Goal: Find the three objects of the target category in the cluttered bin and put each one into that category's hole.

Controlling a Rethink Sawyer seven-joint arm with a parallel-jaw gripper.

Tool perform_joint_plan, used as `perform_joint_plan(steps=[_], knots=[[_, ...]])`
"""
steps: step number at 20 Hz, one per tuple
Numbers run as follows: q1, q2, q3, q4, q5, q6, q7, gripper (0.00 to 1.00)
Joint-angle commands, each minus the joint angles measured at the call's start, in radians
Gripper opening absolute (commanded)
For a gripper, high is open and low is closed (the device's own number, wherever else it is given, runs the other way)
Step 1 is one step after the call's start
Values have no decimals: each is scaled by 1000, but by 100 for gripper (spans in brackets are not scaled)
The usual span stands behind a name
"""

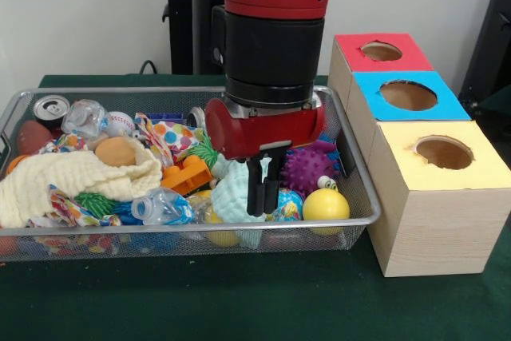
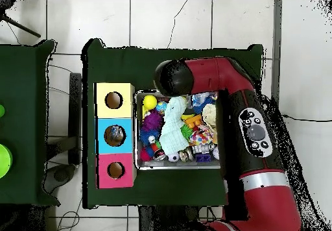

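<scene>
The wire mesh bin (image 1: 351, 157) is full of toys and also shows in the overhead view (image 2: 178, 166). One clear wrinkly bottle (image 1: 162, 207) lies near the front rim. A second clear bottle (image 1: 84, 117) lies at the back left beside a silver can (image 1: 51, 109). I cannot see a third bottle. My gripper (image 1: 263, 193) hangs low in the right half of the bin, in front of a pale teal ruffled toy (image 1: 230, 195). Its black fingers are close together and appear shut and empty. In the overhead view the arm hides the gripper.
Three wooden boxes with round holes stand right of the bin: red top (image 1: 382, 51), blue top (image 1: 408, 95), yellow top (image 1: 444, 152). A cream cloth (image 1: 72, 181), purple spiky ball (image 1: 307, 167), yellow ball (image 1: 326, 205) and orange toy (image 1: 188, 175) crowd the bin.
</scene>
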Motion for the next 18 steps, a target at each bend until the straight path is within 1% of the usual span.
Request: perform_joint_plan(steps=[1, 5, 7, 11, 13, 16, 18], knots=[[26, -19, 18, -39, -36, 167, -178, 0], [21, -27, 22, -26, -30, 167, -179, 0], [23, -28, 22, -31, -31, 178, -186, 0], [18, -47, 20, -15, -31, 177, -185, 0], [8, -38, 20, -3, -31, 159, -180, 0], [-2, -8, 29, -11, -31, 139, -183, 0], [-8, -2, 32, -13, -31, 132, -188, 0]])
